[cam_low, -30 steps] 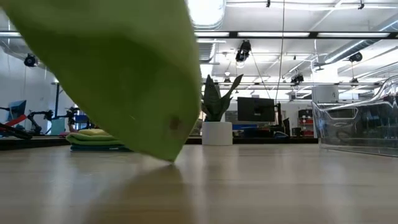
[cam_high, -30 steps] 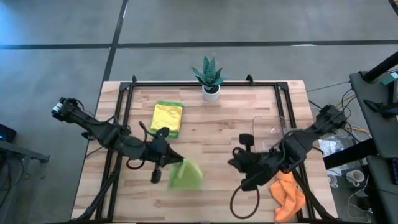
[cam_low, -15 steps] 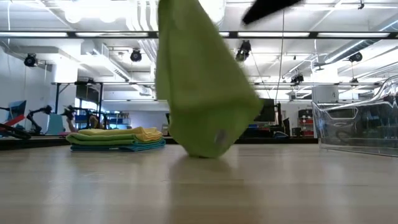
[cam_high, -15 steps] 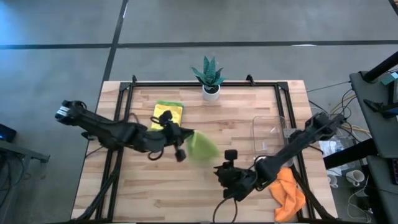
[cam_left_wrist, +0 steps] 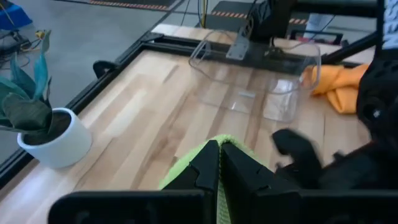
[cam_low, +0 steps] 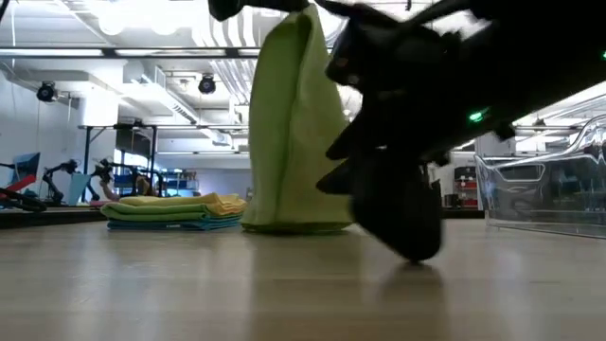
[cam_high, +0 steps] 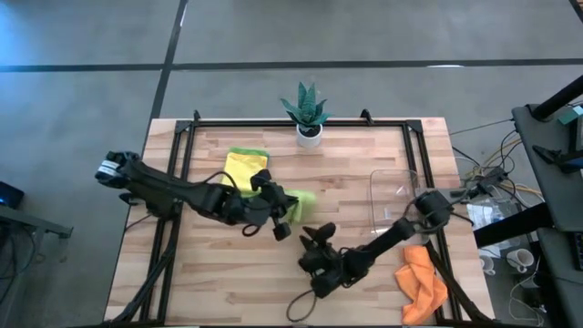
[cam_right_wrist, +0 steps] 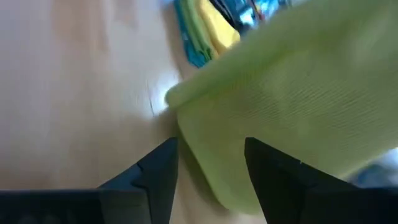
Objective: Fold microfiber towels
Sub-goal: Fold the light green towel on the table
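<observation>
Near the middle of the wooden table [cam_high: 364,164], the left gripper [cam_high: 284,211] pinches a lime green towel [cam_low: 289,142] by its upper edge, its lower end touching the boards. Just beside it, the right gripper [cam_high: 316,248] hangs low, fingers [cam_right_wrist: 165,165] spread, holding nothing. Folded towels [cam_low: 175,210] lie stacked behind; an orange towel [cam_high: 422,282] sits crumpled near the table's corner.

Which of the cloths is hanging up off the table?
The lime green towel, pinched by the left gripper; the orange towel and folded stack lie flat.

Lime green towel [cam_high: 299,204]; orange towel [cam_high: 422,282]; yellow-topped stack [cam_high: 244,169].
</observation>
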Robot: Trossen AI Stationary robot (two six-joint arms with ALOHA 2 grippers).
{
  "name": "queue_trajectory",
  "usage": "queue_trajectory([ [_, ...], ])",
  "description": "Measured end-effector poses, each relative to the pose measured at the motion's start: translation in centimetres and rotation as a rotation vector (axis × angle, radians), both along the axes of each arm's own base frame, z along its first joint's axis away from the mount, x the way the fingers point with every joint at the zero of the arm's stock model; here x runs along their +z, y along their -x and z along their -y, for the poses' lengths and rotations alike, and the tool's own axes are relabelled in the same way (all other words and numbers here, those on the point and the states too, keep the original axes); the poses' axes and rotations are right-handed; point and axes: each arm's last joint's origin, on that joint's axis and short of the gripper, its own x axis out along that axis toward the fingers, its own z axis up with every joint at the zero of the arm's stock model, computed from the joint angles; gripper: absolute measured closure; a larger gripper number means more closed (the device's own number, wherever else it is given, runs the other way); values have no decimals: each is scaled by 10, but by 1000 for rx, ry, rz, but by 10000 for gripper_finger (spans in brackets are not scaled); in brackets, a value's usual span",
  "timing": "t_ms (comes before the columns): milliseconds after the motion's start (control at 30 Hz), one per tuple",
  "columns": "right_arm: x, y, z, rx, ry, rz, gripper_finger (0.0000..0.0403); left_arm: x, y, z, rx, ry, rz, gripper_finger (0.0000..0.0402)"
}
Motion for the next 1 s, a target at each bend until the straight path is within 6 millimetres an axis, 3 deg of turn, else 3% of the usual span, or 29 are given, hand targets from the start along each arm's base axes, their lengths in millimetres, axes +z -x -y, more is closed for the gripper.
queue_trajectory([
  [100,4,-8,-1,-60,-226,171,221,5,4,-1,0,5,16,401],
  [333,30,-15,-4,-141,-450,467,221,7,7,-2,-1,5,18,401],
  [533,31,-34,1,-139,-414,578,221,8,7,-2,-1,7,23,401],
  [800,38,-44,16,-211,-329,617,223,8,8,-1,-11,-2,19,401],
  [900,37,-43,16,-209,-319,598,242,11,11,-2,-16,-4,25,401],
  [1000,34,-41,16,-210,-316,581,287,15,16,-2,-21,-4,24,401],
])
